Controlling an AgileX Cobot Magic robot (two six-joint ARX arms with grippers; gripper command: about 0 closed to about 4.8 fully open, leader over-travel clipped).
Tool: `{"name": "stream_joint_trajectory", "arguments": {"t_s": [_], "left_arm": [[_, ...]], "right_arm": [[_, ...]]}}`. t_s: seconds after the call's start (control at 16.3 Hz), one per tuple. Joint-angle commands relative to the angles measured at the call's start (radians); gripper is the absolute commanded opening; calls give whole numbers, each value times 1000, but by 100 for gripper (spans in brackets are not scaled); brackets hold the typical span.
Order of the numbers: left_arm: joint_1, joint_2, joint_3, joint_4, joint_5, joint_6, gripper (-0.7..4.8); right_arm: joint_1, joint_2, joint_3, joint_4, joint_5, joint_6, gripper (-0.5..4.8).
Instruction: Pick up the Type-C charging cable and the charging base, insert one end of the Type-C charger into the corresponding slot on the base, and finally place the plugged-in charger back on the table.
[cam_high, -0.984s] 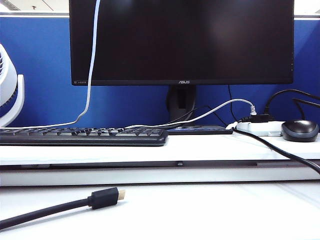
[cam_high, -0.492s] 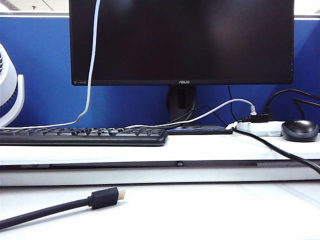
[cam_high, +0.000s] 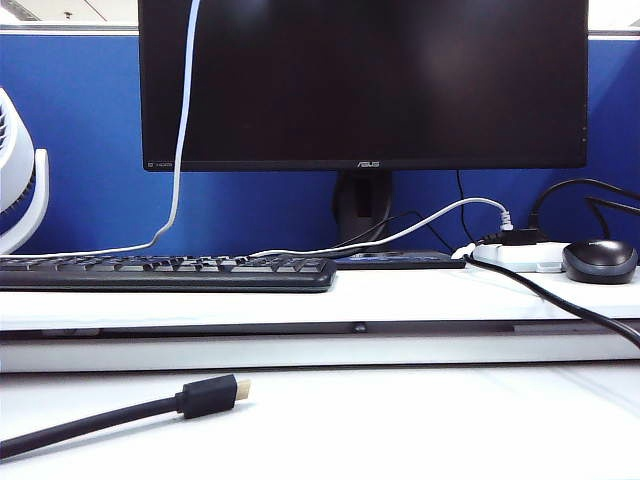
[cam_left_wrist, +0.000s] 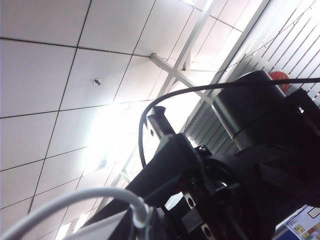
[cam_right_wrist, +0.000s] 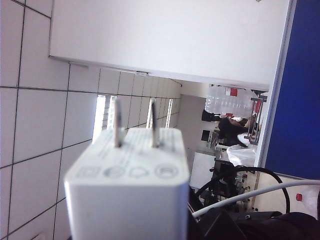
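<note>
Left gripper fingers out of view, clenched, white Type-C charging cable (cam_left_wrist: 75, 200) beside the camera, right gripper fingers hidden, apparently grasping charging base (cam_right_wrist: 129, 187), prongs pointing sideways.

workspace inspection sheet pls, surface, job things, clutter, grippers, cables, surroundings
surface: white table with a raised shelf step.
job's things: charging base fills the right wrist view, prongs facing away from the camera; thin white cable in the left wrist view.
clutter: keyboard, mouse, power strip on the shelf.
grippers: neither shows in the exterior view; left gripper shut; right gripper's hold cannot be told.
cables: black gold-tipped cable on the table.
surroundings: monitor, fan, blue partition.
</note>
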Motion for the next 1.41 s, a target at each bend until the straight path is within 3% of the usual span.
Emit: {"name": "stream_joint_trajectory", "arguments": {"t_s": [0.06, 0.43, 0.8, 0.92, 1.04, 1.11, 1.23, 1.41], "left_arm": [[5, 5, 2, -24, -105, 20, -5], [5, 5, 2, -45, -121, 20, -5], [5, 5, 2, -115, -128, 268, -5], [5, 5, 2, -116, -138, 280, -5], [5, 5, 2, -128, -161, 342, -5], [5, 5, 2, -128, -161, 341, -5], [5, 5, 2, -127, -181, 259, -5], [5, 5, 2, -128, -235, 237, -5]], "right_arm": [[8, -13, 8, 31, 5, -26, -6], [8, -15, 8, 27, 6, -26, -6], [11, -15, 8, 26, -2, 32, -6], [11, -15, 8, 25, -7, 33, -6], [11, -15, 8, 25, -24, 42, -6], [11, -13, 8, 24, -25, 31, -6], [12, -7, 7, 16, -68, 8, -6], [42, -1, 7, 6, -79, -57, -6]]}}
